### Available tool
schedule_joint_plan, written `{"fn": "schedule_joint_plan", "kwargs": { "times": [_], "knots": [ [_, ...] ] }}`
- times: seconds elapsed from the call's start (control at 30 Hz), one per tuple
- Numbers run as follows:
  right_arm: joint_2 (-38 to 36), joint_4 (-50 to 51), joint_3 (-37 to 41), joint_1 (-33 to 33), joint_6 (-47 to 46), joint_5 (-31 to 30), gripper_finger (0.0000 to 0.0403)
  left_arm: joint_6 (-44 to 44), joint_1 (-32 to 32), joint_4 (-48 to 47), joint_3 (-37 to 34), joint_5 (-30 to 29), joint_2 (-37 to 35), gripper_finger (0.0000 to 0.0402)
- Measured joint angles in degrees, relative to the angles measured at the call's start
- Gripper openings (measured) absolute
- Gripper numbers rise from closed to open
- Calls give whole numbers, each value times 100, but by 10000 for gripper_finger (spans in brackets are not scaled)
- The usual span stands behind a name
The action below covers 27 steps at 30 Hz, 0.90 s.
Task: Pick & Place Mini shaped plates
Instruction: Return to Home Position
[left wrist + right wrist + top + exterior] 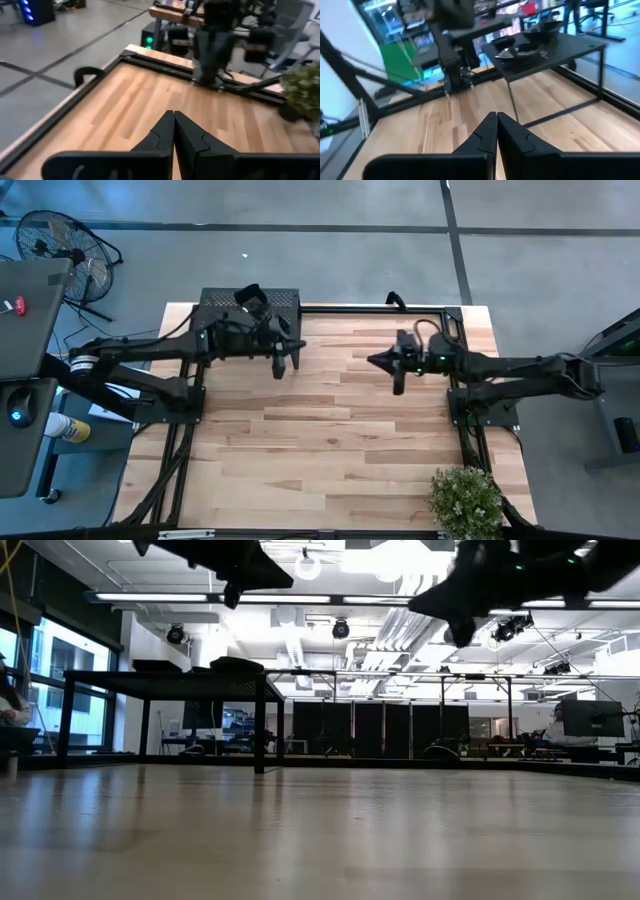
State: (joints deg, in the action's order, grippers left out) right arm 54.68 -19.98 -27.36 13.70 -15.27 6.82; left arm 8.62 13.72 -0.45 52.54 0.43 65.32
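The mini shaped plates are glossy black dishes piled on top of the black perforated rack, which stands at the table's far left corner. In the low view the plates make a dark mound on the rack top. My left gripper hovers just right of the rack, shut and empty, its fingers pointing toward the right arm. My right gripper hovers over the far middle of the table, shut and empty, its fingers pointing toward the rack. Both grippers hang high above the wood in the low view.
A small potted plant stands at the table's near right corner. Black frame rails run along the table's sides, and a black clamp sits on the far edge. Bare wood spreads across the middle and near half.
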Motion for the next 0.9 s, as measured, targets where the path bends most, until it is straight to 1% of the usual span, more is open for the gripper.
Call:
{"fn": "schedule_joint_plan", "kwargs": {
  "times": [0.07, 0.2, 0.33, 0.43, 0.57, 0.67, 0.73, 0.8, 0.9],
  "knots": [
    [-345, -47, 271, 80, -147, -52, 7, 68, -105, -12, -126, 0, -35, 0],
    [-1053, -43, 698, 229, -204, -84, 7, 76, -227, -315, -141, 6, -34, 1],
    [-1624, -45, 985, 375, 123, -90, 7, 88, -213, -458, -141, 298, -16, 1],
    [-1936, -51, 1154, 440, 296, -88, 7, 81, -213, -465, -141, 345, -13, 1],
    [-2149, -49, 1415, 473, 377, -105, 7, 75, -213, -473, -141, 346, -13, 1],
    [-2193, -28, 1532, 469, 377, -462, 7, 200, -213, -531, -141, 346, -13, 1],
    [-2216, -40, 1533, 470, 392, -613, 7, 320, -213, -521, -141, 138, -13, 1],
    [-2260, -139, 1531, 469, 518, -654, 7, 229, -213, -544, -141, -74, -13, 1],
    [-2416, -141, 1531, 469, 671, -654, 7, -25, -258, -528, -141, -120, -13, 1]
  ]
}}
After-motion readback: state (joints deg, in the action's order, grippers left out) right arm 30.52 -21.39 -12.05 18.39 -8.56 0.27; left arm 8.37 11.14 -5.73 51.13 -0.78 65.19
